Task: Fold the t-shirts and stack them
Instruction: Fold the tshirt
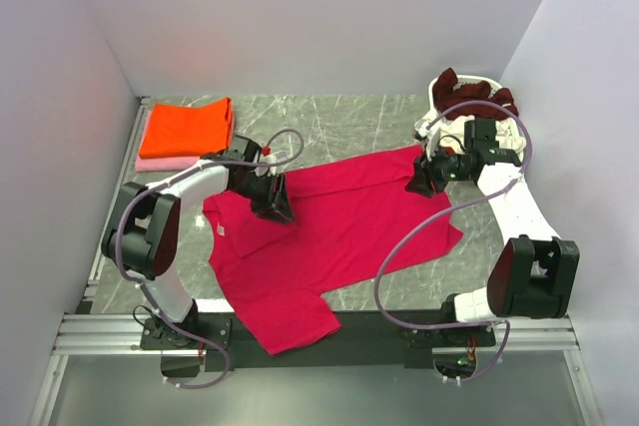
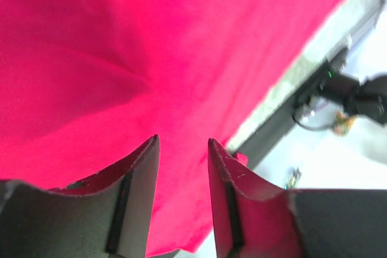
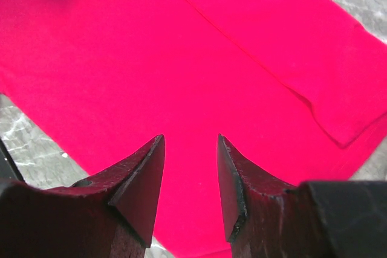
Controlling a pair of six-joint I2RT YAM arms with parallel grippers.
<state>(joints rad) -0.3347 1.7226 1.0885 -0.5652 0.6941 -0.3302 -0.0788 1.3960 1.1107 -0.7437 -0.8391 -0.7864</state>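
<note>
A crimson-pink t-shirt [image 1: 329,236] lies spread across the middle of the table, and one sleeve hangs over the near edge. My left gripper [image 1: 275,209] hovers over the shirt's left shoulder area. In the left wrist view its jaws [image 2: 183,140] stand open, with only the cloth [image 2: 151,46] showing behind the gap. My right gripper [image 1: 424,182] sits above the shirt's far right corner, open too [image 3: 190,137], with flat fabric [image 3: 181,58] below and nothing between the fingers. A folded orange t-shirt [image 1: 188,127] rests on a folded pale pink one [image 1: 165,163] at the back left.
A white laundry basket [image 1: 435,119] at the back right holds a dark maroon t-shirt [image 1: 469,92]. Grey marble tabletop [image 1: 339,122] shows behind the shirt. White walls close in the left, back and right sides. The mounting rail [image 1: 319,331] runs along the near edge.
</note>
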